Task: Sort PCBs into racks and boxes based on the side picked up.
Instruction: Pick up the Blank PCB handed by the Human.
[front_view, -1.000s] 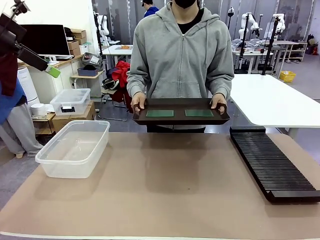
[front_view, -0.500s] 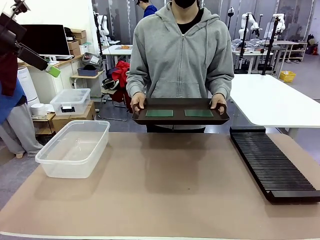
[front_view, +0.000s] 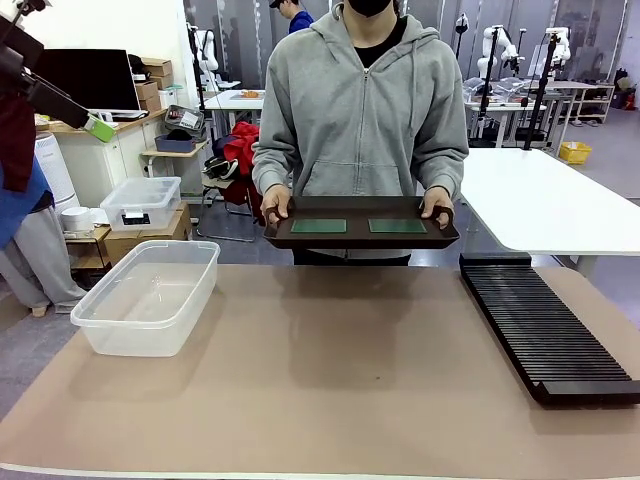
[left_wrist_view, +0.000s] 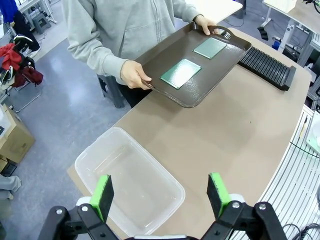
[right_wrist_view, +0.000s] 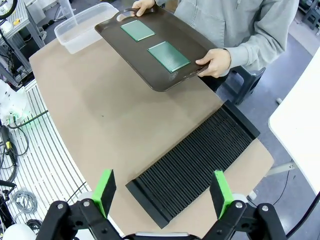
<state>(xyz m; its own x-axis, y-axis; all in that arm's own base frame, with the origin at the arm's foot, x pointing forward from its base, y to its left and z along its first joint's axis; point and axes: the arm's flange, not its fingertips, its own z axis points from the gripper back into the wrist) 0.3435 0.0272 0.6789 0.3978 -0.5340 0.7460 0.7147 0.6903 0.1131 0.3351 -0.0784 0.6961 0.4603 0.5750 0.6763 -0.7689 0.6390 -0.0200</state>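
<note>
Up a little went the left arm at the top left of the front view. Its green pad (front_view: 100, 128) is a bit higher than it was a second ago. Nothing else has moved.

A person (front_view: 360, 110) in a grey hoodie stands at the far side of the table (front_view: 340, 380). The person's hands (front_view: 276, 205) grip a dark brown tray (front_view: 362, 239), one hand on the handle at each end. The tray is held level in the air, above the far edge of the table. Two green PCBs (front_view: 319, 226) lie flat on the tray, side by side and not touching.

The clear tub (front_view: 150, 295) sits on the table on the robot's left. The long black rack (front_view: 545, 330) lies on the table on the robot's right. The tray is between them, farther back, and the middle of the table in front of it is bare brown mat.

The left gripper (left_wrist_view: 160, 194) hangs high over the tub. Its fingers are spread wide and it holds nothing. The right gripper (right_wrist_view: 162, 194) hangs high over the near end of the rack. It is spread wide too and holds nothing.

Behind the tub, off the table, a small box with a lid (front_view: 142, 203) sits on cardboard boxes. A white table (front_view: 545, 200) stands behind the rack.
</note>
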